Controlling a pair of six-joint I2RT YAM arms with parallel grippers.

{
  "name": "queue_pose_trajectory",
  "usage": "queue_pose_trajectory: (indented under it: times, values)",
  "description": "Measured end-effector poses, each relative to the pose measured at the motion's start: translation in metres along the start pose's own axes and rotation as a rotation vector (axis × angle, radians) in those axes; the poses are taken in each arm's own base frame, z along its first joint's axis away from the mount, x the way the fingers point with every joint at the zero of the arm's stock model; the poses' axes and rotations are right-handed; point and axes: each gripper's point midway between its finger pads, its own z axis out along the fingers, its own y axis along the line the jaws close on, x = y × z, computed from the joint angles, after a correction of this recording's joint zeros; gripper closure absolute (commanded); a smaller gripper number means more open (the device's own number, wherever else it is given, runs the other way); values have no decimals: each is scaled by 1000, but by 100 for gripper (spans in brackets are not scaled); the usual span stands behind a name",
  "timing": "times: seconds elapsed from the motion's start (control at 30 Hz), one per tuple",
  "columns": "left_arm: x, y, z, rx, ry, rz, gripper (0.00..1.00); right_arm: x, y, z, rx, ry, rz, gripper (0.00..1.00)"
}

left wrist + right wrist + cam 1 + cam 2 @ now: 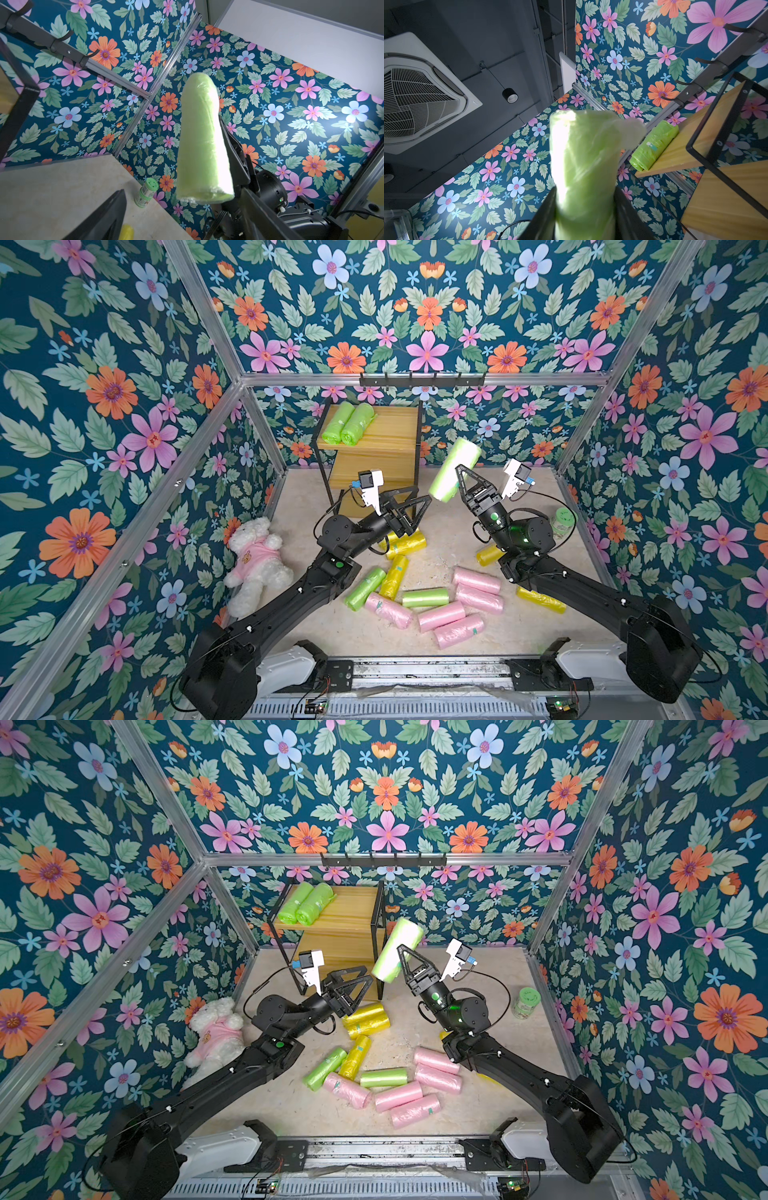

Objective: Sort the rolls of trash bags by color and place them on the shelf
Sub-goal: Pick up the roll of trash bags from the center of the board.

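two green rolls (348, 423) are sitting on the shelf (388, 439); the right gripper (457, 477) is clamping a third green roll (453, 460), the left gripper (419, 499) is gaping empty, and the other rolls (440, 616) are lying unsorted on the table (449, 547).

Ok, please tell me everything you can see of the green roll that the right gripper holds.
The green roll is a short lime cylinder of thin crinkly plastic, pale where light strikes it. The right gripper is shut on its lower half, a finger on each side. It is tilted in the air, beside the shelf and not touching it; no sticker shows.
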Motion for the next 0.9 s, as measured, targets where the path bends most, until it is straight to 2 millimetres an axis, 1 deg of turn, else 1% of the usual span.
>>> queue_pose_trajectory:
  times: [0.07, 0.2, 0.3, 0.43, 0.5, 0.63, 0.7, 0.73, 0.8, 0.9]
  values:
    - [-5, -5, 5, 16, -6, 9, 9, -1, 2, 2, -7, -5, 19, 58]
    - [-10, -10, 16, 34, -10, 29, 9, 2, 7, 6, -34, -2, 36, 58]
    - [-11, -12, 25, 46, -9, 28, 15, 4, 7, 9, -45, -1, 54, 58]
    - [-7, -15, 34, 72, 12, 24, 30, 5, 5, 11, -47, -1, 76, 58]
    - [-5, -15, 37, 77, 18, 22, 40, 6, 4, 11, -48, 1, 79, 58]
    - [-3, -14, 41, 80, 24, 19, 65, 5, 4, 11, -50, -2, 78, 58]
    - [-3, -14, 42, 81, 25, 19, 73, 5, 3, 11, -50, -5, 78, 57]
    - [-2, -14, 42, 82, 26, 19, 74, 5, 3, 11, -49, -8, 78, 55]
    - [-2, -14, 42, 80, 29, 22, 75, 4, 2, 10, -49, -9, 77, 48]
    - [-1, -14, 40, 62, 45, 44, 75, 4, -4, 7, -35, -6, 70, 26]
